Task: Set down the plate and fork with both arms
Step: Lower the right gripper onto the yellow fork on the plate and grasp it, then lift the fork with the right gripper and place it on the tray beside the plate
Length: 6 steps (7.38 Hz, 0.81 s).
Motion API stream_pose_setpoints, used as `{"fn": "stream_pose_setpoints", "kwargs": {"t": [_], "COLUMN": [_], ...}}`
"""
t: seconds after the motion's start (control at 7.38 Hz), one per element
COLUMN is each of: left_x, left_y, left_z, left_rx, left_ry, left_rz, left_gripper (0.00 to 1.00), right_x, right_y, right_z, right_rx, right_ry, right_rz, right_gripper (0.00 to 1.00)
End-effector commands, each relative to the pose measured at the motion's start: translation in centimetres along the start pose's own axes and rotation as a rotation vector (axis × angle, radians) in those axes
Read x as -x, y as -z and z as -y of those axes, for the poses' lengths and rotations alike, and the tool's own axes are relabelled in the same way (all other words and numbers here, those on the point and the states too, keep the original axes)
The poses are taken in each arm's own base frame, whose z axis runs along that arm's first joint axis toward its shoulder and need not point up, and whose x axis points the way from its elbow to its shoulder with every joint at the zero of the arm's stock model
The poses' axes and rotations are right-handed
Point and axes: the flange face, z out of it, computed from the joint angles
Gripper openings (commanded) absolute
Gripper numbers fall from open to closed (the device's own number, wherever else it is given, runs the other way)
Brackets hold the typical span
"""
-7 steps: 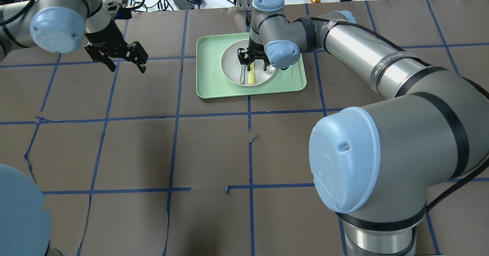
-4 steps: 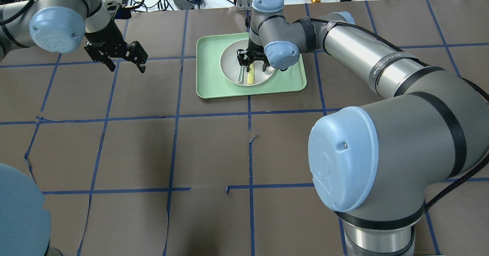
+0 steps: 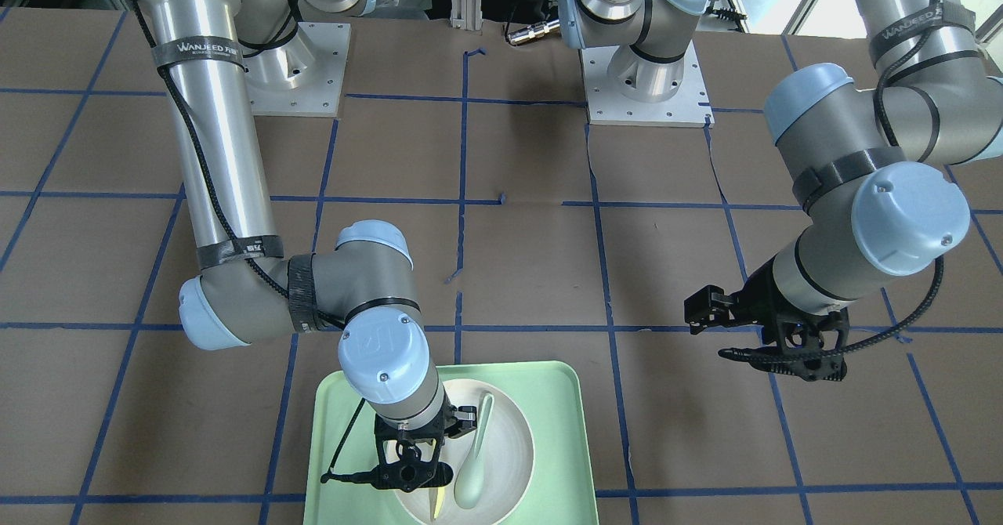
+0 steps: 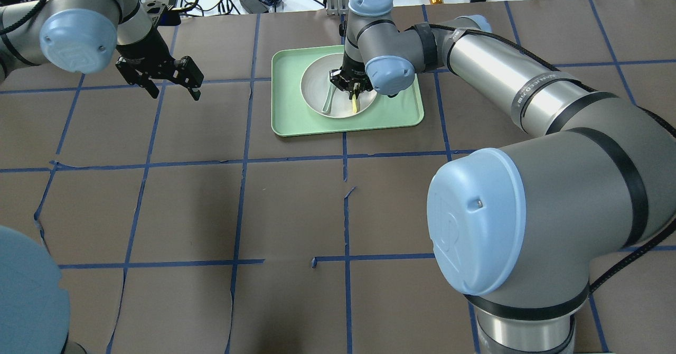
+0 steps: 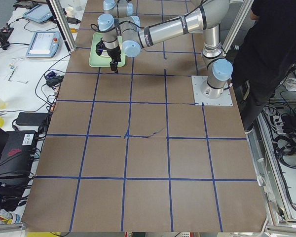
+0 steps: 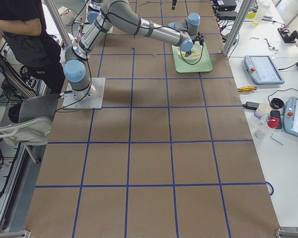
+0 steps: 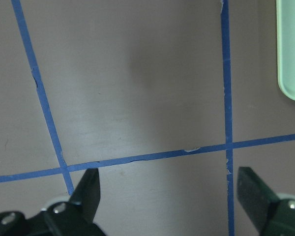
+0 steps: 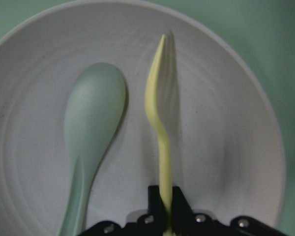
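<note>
The white plate sits in the mint-green tray. The pale-yellow fork and a grey-green spoon lie in the plate. My right gripper is down in the plate, shut on the fork's handle. In the right wrist view the fork stands on its edge between the closed fingers, beside the spoon on the plate. My left gripper is open and empty, above the brown table left of the tray. It also shows open in the left wrist view.
The table is brown paper with blue tape lines. The tray's corner shows at the right edge of the left wrist view. Cables and small items lie beyond the table's far edge. The front-facing view shows the tray near the front edge.
My right gripper has shut on the fork's handle. The plate has slid a little left and away on the tray, and the fork has turned. The left arm has barely moved.
</note>
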Motion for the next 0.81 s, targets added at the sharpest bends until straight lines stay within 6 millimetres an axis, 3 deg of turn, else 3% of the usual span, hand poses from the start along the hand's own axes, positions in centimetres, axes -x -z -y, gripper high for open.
{"fn": "stream_pose_setpoints", "kwargs": {"t": [0.0,0.27,0.41,0.68], "left_x": [0.0,0.0,0.0,0.0], "left_y": [0.0,0.2,0.3,0.5], "left_z": [0.0,0.0,0.1,-0.1], "left_rx": [-0.002,-0.005,-0.007,-0.010], "left_ry": [0.000,0.000,0.001,0.001], "left_rz": [0.001,0.001,0.002,0.003], "left_gripper": [1.00,1.00,1.00,1.00], "right_x": [0.1,0.2,-1.2,-8.2], "right_y": [1.6,6.5,7.9,7.2], "right_z": [0.0,0.2,0.7,2.2], "right_rx": [-0.021,-0.085,-0.106,-0.096], "right_ry": [-0.020,-0.089,-0.096,-0.091], "right_rz": [-0.001,0.005,-0.010,-0.120], "right_gripper": [0.00,0.00,0.00,0.00]}}
